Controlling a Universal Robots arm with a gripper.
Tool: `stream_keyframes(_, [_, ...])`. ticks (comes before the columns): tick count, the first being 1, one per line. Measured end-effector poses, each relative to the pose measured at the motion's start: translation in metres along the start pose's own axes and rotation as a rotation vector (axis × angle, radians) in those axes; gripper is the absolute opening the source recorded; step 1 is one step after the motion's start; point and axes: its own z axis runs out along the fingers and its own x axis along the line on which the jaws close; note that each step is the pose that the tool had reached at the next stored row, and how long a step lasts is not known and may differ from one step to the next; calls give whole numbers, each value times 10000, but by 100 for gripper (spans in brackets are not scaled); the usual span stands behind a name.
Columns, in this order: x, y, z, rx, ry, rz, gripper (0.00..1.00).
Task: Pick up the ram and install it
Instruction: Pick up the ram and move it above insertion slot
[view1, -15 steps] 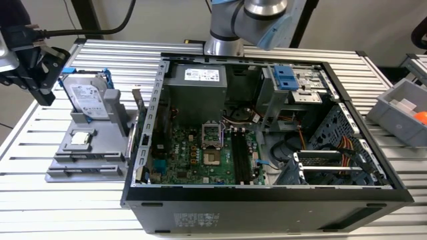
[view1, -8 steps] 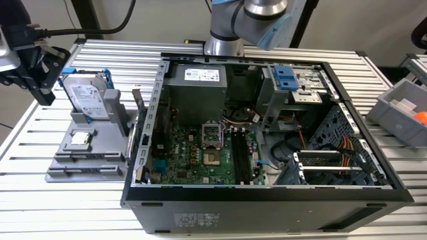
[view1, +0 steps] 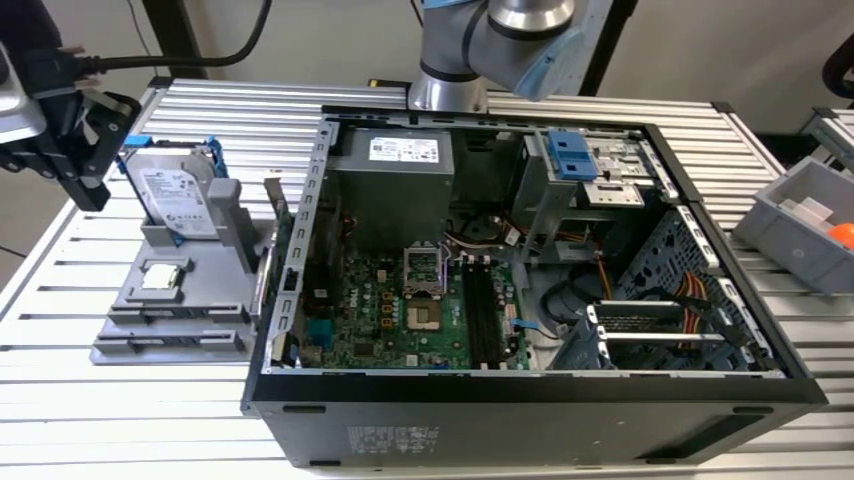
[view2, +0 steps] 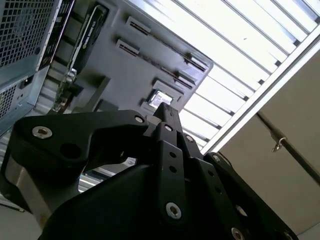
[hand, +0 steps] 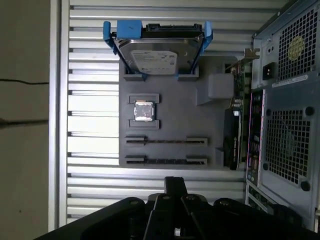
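Gripper (hand: 175, 180) hovers above gray holder (hand: 172, 120), at the exterior view's left of the case (view1: 534, 400). Fingers (view2: 165, 112) pressed together, empty. Lined up with two slots (hand: 166, 161), likely the ram's; stick itself unclear.

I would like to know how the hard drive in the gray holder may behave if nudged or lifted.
The hard drive is a metal-cased block, so probably stiff and heavy for its size. It stands on edge, leaning, in the gray holder, so a push might tip it. Its blue frame likely grips better than the smooth face.
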Motion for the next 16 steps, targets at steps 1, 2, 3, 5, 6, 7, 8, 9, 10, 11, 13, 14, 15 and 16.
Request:
stream_keyframes(1, [0,0,0,0,1,-34,0])
stream_keyframes(2, [0,0,0,1,3,-64,0])
stream_keyframes(3, [0,0,0,1,3,-100,0])
stream_keyframes(5, [0,0,0,2,6,-176,0])
stream_keyframes(6, [0,0,0,3,8,-214,0])
stream_keyframes(7, [0,0,0,3,9,-254,0])
stream_keyframes(8, [-1,-1,0,3,10,-295,0])
stream_keyframes(9, [-1,-1,0,4,12,-335,0])
stream_keyframes(10, [-1,-1,0,4,13,-371,0])
stream_keyframes(11, [-1,-1,0,5,14,-410,0])
stream_keyframes(13, [0,0,0,5,16,-482,0])
stream_keyframes(14, [0,0,0,6,17,-517,0])
stream_keyframes(15, [0,0,0,7,19,-551,0])
stream_keyframes(16, [0,0,0,7,20,-582,0])
